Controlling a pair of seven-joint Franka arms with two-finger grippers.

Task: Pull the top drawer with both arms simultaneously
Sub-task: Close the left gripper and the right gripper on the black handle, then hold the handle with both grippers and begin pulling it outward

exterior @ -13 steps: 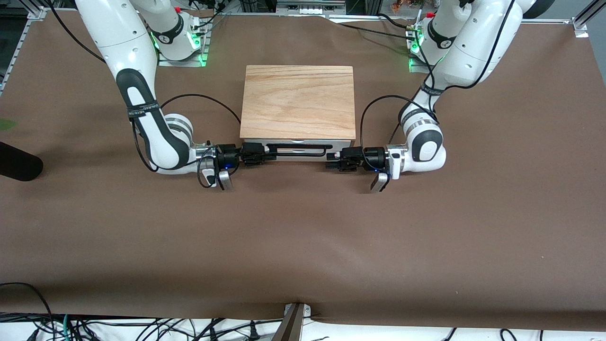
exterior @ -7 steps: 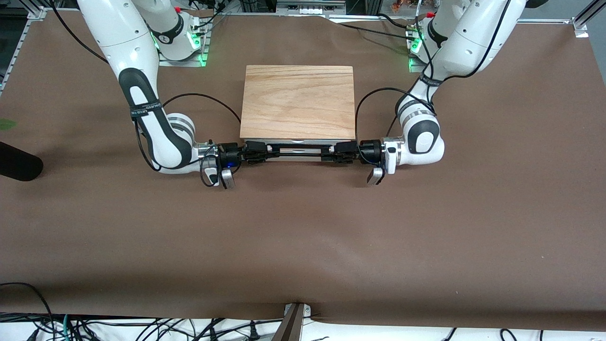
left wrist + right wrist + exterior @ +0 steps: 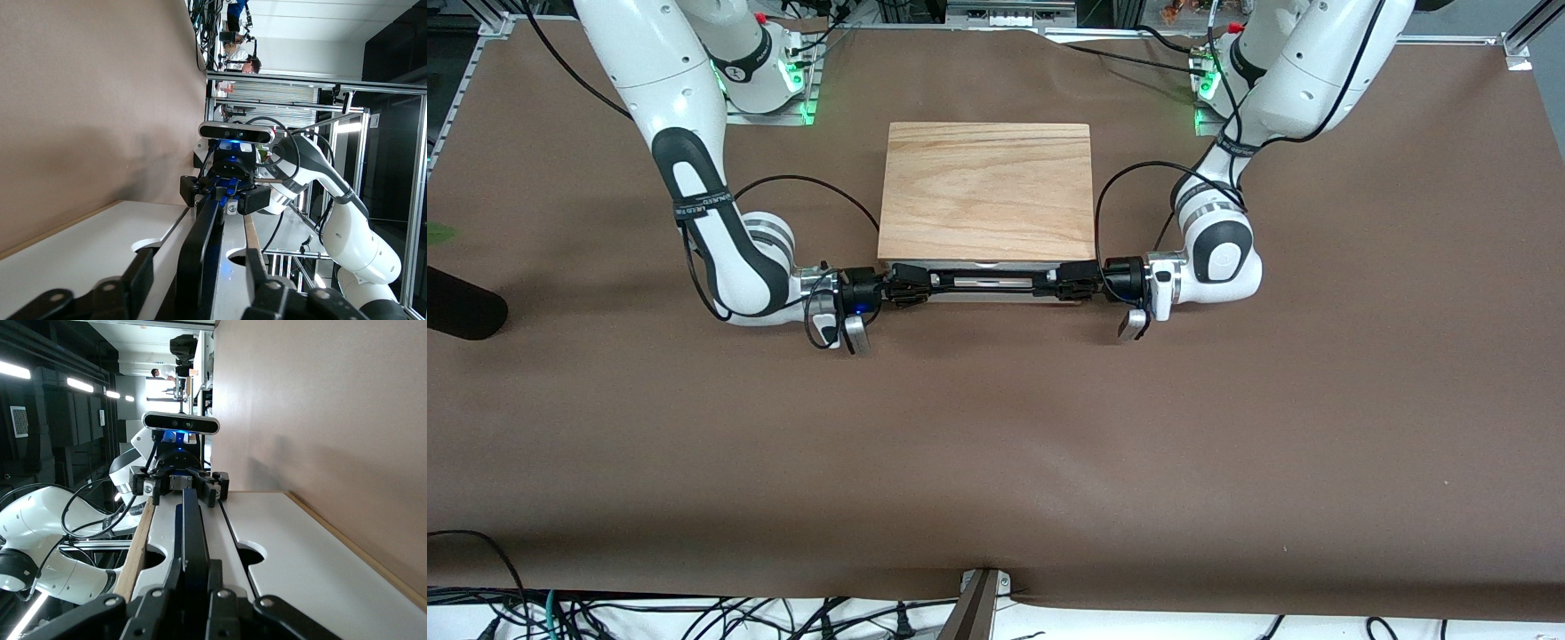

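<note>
The oak-grain cabinet (image 3: 987,191) stands mid-table, its front toward the front camera. The top drawer's white front (image 3: 987,292) looks closed, with no inside showing. It also shows in the left wrist view (image 3: 228,283) and the right wrist view (image 3: 160,533). Its black bar handle (image 3: 987,280) runs across it. My right gripper (image 3: 911,283) is shut on the handle (image 3: 190,520) at the right arm's end, as the right wrist view (image 3: 195,577) shows. My left gripper (image 3: 1063,283) is open at the other end, and in the left wrist view (image 3: 198,267) its fingers (image 3: 127,287) stand apart from the handle (image 3: 207,227).
A lower white drawer front (image 3: 100,240) sits under the top one. A dark rounded object (image 3: 463,307) lies at the table edge at the right arm's end. Cables and a metal bracket (image 3: 978,604) line the edge nearest the front camera. Brown table cover (image 3: 996,444) surrounds the cabinet.
My left gripper has moved from just off the handle's end onto the handle, fingers open around the bar. My right gripper has shut on the handle. The drawer has not moved.
</note>
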